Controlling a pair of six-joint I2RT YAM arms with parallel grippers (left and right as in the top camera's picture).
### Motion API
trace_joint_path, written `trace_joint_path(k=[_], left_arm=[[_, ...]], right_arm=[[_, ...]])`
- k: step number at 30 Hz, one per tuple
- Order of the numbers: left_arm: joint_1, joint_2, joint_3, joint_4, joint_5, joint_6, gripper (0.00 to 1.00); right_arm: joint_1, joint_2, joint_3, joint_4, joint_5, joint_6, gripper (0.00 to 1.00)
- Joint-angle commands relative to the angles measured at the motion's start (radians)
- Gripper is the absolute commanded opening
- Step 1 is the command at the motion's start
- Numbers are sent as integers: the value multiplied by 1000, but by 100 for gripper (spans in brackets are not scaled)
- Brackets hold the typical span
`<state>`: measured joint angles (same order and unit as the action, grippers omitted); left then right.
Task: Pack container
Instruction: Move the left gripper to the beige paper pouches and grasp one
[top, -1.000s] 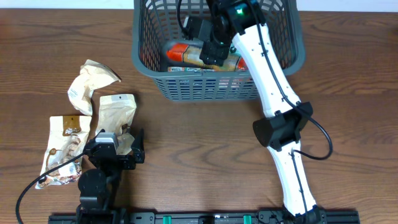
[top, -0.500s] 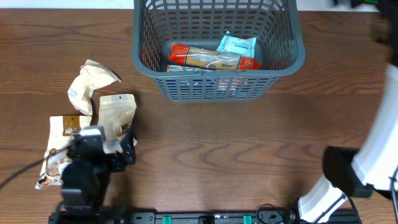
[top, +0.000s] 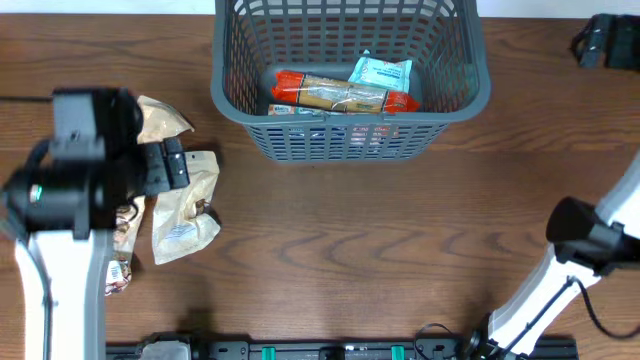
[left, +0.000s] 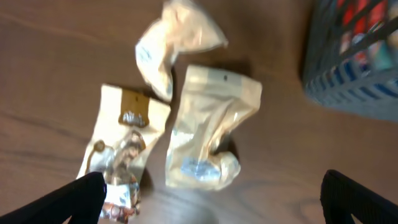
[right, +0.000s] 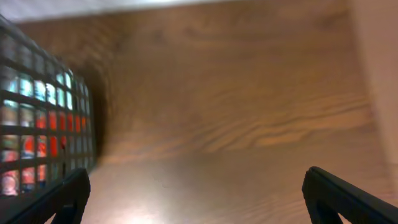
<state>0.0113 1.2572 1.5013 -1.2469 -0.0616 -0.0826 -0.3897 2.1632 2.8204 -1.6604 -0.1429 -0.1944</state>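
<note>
Wooden table (top: 330, 230) — container (top: 340, 140) holds red-tipped packet (top: 340, 93), print unreadable

The container (top: 340, 140) is seen at 12 o'clock on the wooden table (top: 320, 240), with a red-ended packet (top: 345, 93) and a pale blue packet (top: 381, 73) laid inside. At 9 o'clock, a beige pouch (top: 190, 205) is partly covered by the left arm (top: 75, 180). The right gripper (top: 605, 42) is held at 2 o'clock, apart from the container.

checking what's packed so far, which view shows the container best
Overhead: most of the container shows from above, packets inside. Left wrist catches only a blurred corner at upper right; right wrist only a strip of lattice wall at its left edge.
</note>
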Motion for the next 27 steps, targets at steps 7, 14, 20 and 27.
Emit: trace_joint_path(k=[7, 14, 20, 27], left_arm=[[5, 181, 23, -87, 6, -8, 99], [5, 219, 21, -75, 5, 11, 99], [5, 217, 8, -34, 5, 34, 99], [5, 216, 8, -4, 5, 37, 99]], right_arm=[[5, 222, -3, -37, -30, 38, 99], [25, 328, -3, -38, -17, 65, 99], [58, 348, -34, -39, 38, 119, 99], [90, 312, -154, -39, 37, 131, 99]])
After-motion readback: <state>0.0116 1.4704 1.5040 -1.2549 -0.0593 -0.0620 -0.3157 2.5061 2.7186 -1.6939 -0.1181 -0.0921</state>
